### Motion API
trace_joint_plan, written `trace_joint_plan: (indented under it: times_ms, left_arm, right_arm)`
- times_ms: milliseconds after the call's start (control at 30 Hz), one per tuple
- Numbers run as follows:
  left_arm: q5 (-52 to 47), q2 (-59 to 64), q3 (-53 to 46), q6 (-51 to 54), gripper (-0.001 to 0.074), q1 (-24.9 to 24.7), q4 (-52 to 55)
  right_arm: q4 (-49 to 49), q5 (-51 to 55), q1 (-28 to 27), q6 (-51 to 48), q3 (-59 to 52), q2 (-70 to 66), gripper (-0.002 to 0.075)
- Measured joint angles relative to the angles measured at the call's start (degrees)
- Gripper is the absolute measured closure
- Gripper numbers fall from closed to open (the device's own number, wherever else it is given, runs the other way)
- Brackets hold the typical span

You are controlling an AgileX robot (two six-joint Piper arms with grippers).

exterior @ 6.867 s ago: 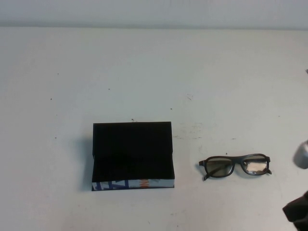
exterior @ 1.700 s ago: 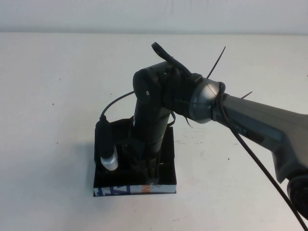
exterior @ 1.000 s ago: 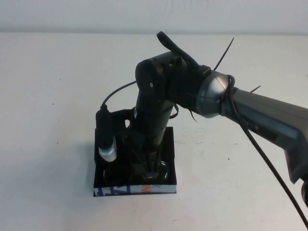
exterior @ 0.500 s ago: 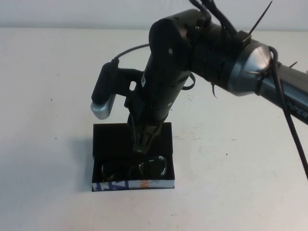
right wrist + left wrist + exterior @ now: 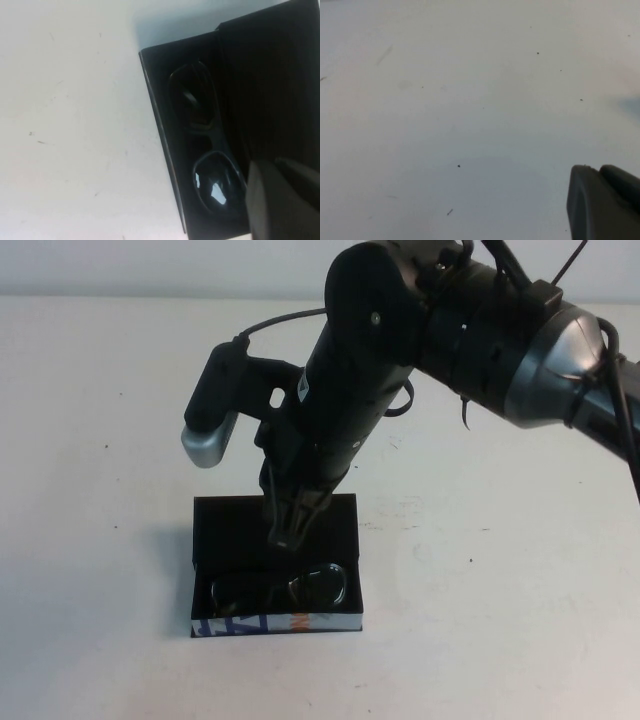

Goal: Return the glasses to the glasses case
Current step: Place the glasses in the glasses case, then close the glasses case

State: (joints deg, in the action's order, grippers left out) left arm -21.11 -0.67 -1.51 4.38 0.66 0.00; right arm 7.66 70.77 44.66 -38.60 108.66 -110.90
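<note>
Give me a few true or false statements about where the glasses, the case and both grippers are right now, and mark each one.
1. The glasses lie inside the glasses case. True.
2. The right gripper is clamped on the glasses. False: it hangs above the case, apart from them.
3. The case's flap lid is closed over the glasses. False: the case stands open and the lenses show.
4. The glasses sit near the case's white printed front edge. True.
5. The left gripper is over the case. False: its wrist view shows only bare table.
</note>
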Motion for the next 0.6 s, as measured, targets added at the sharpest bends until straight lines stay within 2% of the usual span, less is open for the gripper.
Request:
trace_joint_plan:
  times_ms: [133, 300, 400, 600]
  left_arm:
    - [2.0, 0.0, 0.0, -0.3, 0.0736, 0.0, 0.0]
    - [12.8, 0.0, 0.0, -12.6, 0.0736, 0.0, -8.8]
    - [18.9, 0.0, 0.0, -16.6, 0.0736, 0.0, -11.0]
    - [22.0, 0.0, 0.0, -20.7, 0.0736, 0.0, -11.8]
  right_arm:
    - [0.1, 0.0, 0.0, 1.5, 0.0, 0.0, 0.0737]
    - [0.1, 0.1, -0.4, 10.4, 0.0, 0.0, 0.0737]
    - [0.2, -0.3, -1.5, 15.4, 0.0, 0.0, 0.0737]
    - [0.4, -1.5, -4.5, 20.3, 0.0, 0.0, 0.0737]
